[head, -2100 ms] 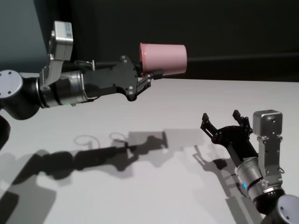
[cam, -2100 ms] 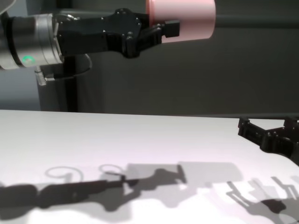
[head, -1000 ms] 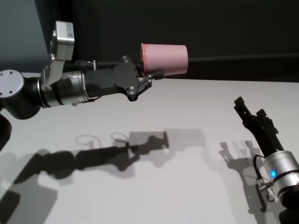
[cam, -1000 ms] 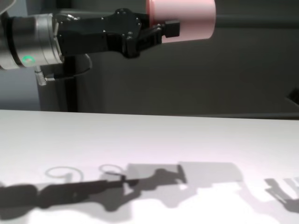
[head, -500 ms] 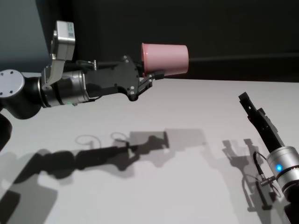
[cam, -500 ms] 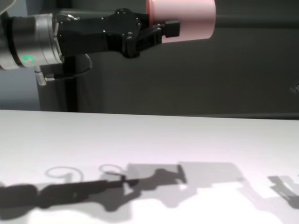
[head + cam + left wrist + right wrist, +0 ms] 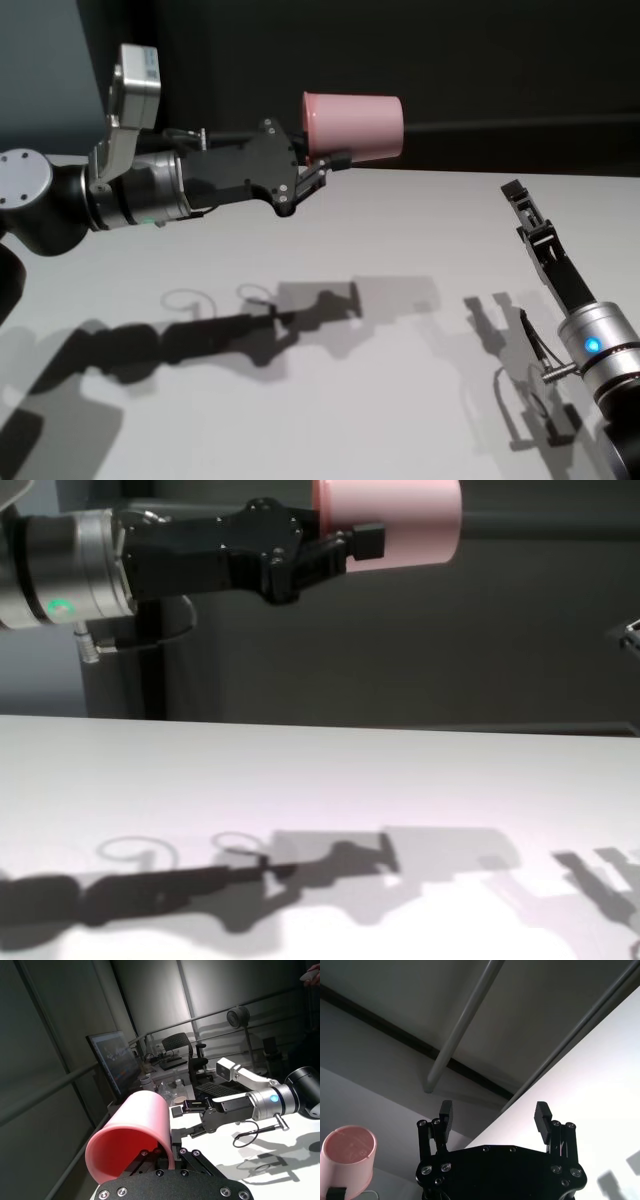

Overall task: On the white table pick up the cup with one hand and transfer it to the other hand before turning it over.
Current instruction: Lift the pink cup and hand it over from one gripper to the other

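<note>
We see the cup [image 7: 353, 126] held high above the white table [image 7: 330, 400], lying on its side in the air with its base pointing toward the right gripper [image 7: 528, 225]. The left gripper [image 7: 322, 165] is clamped on the cup at its rim end; in the left wrist view one wall of the cup [image 7: 131, 1137] sits between the fingers [image 7: 176, 1153], with the open mouth facing that camera. The left arm reaches out level over the table, and its shadow falls on the tabletop below the cup.

The right gripper stands well apart from the cup, lower and off to the side, raised above the table and angled toward the cup. In the right wrist view its fingers [image 7: 543, 1115] are spread wide with nothing between them, and the cup's flat base [image 7: 349, 1155] shows beyond them.
</note>
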You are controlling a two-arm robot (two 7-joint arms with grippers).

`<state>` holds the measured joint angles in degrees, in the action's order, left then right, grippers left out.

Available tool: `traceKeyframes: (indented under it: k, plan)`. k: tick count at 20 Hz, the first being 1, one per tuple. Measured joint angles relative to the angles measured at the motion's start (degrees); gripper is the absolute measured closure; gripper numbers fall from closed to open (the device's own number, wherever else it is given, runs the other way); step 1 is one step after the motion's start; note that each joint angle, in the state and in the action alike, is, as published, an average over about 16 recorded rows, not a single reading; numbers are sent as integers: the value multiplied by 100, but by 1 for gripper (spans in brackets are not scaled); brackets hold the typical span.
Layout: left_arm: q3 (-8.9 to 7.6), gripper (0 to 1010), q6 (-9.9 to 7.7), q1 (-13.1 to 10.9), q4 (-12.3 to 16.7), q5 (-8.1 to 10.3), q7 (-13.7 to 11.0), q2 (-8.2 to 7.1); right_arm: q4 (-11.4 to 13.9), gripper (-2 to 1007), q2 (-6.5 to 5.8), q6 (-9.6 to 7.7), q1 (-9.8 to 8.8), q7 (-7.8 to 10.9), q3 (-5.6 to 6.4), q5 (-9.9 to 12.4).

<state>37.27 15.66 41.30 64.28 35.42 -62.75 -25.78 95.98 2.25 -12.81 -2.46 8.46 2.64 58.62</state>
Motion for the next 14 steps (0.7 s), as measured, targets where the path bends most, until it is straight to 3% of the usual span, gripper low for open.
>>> traceKeyframes:
  k: [14]
  plan:
    - [0, 967, 0, 0, 0, 0, 0, 0, -80, 5, 185, -803, 163, 394, 146, 1618]
